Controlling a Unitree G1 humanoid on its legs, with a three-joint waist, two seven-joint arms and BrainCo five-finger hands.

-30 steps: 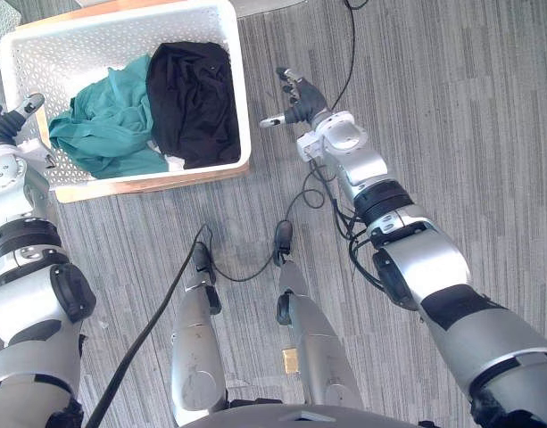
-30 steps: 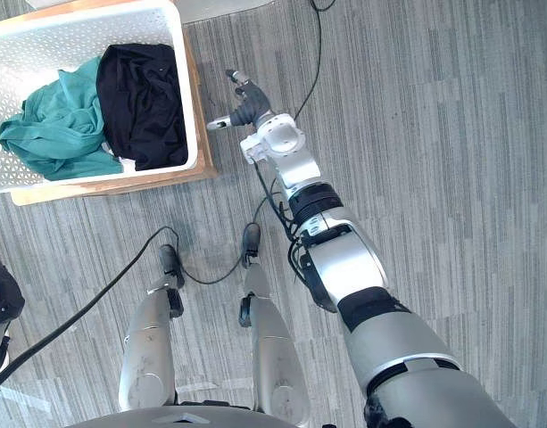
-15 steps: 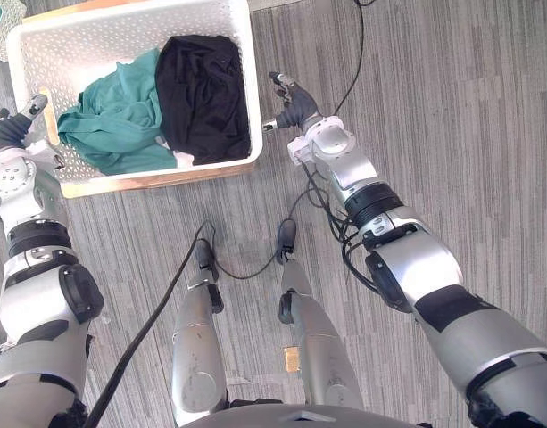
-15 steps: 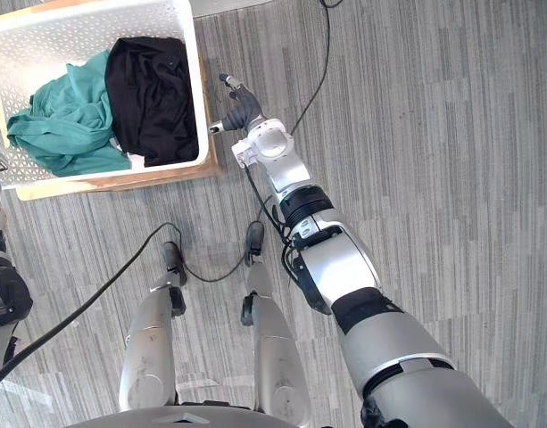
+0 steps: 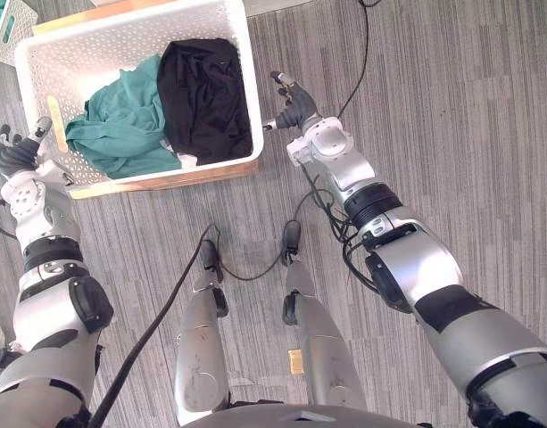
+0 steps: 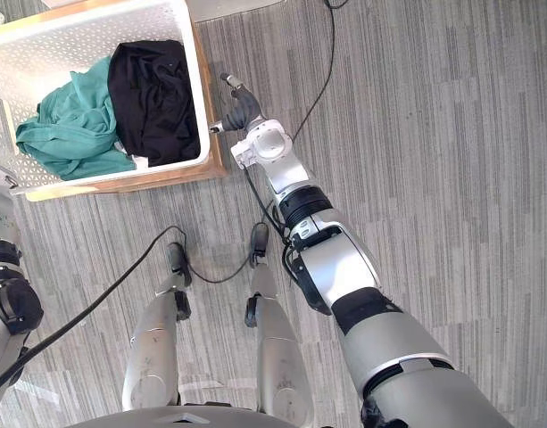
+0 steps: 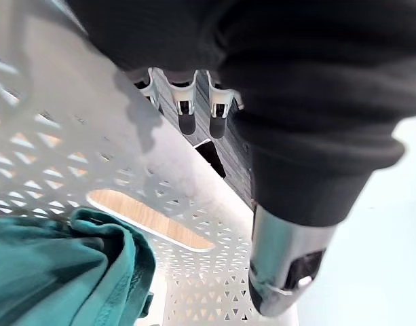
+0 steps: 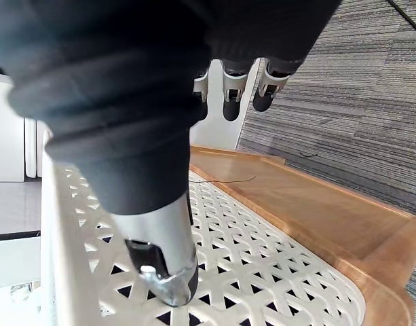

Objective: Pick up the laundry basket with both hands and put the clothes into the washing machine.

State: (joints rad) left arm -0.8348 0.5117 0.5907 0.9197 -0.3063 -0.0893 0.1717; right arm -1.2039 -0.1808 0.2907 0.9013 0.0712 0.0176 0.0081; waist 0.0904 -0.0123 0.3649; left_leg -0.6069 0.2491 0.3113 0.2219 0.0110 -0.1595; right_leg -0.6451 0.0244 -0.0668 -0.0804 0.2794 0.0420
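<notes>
Clothes (image 5: 157, 107) in basket (image 5: 130, 22); left robot hand (image 5: 14, 156), right robot hand (image 5: 294, 105) flanking.

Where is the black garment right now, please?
Upper left in the eye views: the black garment lies in the right half of the laundry basket, beside the teal garment, near the right hand.

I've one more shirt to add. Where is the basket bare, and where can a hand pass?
In the basket the far-left corner, beyond the teal garment and beside the black garment, is bare. Wide carpet lies free outside the right hand. Crowded: its near half, and both ends, by the left hand and right hand.
</notes>
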